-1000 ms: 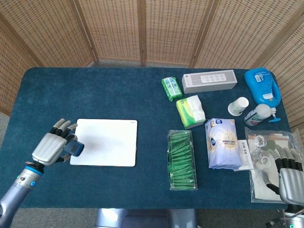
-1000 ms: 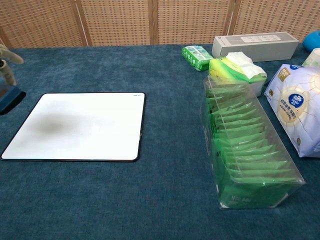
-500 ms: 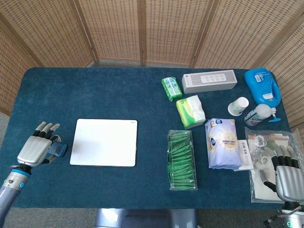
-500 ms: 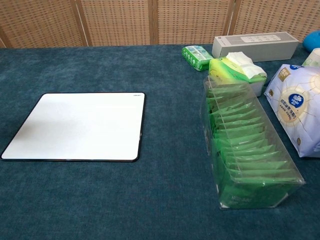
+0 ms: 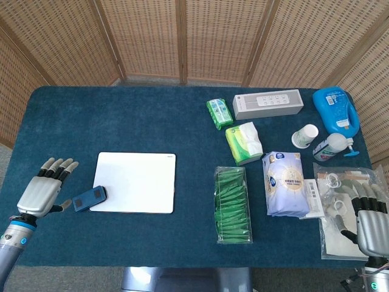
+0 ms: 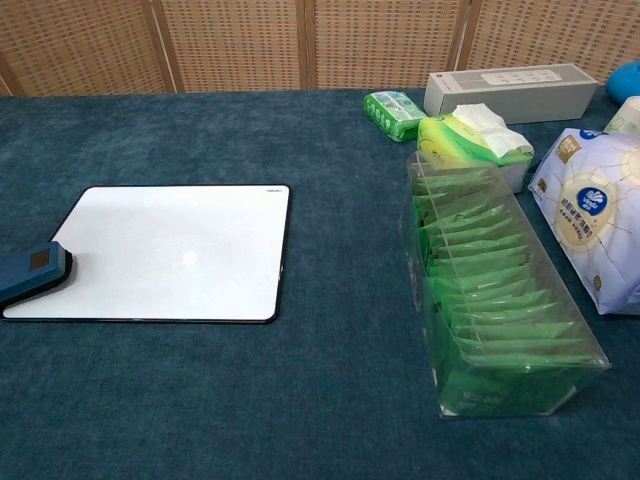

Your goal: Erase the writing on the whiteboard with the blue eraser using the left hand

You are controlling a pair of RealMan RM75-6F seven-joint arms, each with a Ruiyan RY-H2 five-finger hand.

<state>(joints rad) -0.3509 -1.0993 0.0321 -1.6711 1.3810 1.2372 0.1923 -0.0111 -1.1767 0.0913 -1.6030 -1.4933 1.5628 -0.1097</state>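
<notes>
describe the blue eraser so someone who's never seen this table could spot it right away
Find the white whiteboard on the left half of the dark blue table. The blue eraser lies at the board's near-left corner, overlapping its edge, just right of the open left hand. It is the only small dark blue block there.

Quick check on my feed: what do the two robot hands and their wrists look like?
Both the left hand and the right hand have silver-grey backs and fingers with light grey fingertips. A small teal light glows on each wrist above a grey metallic forearm.
</notes>
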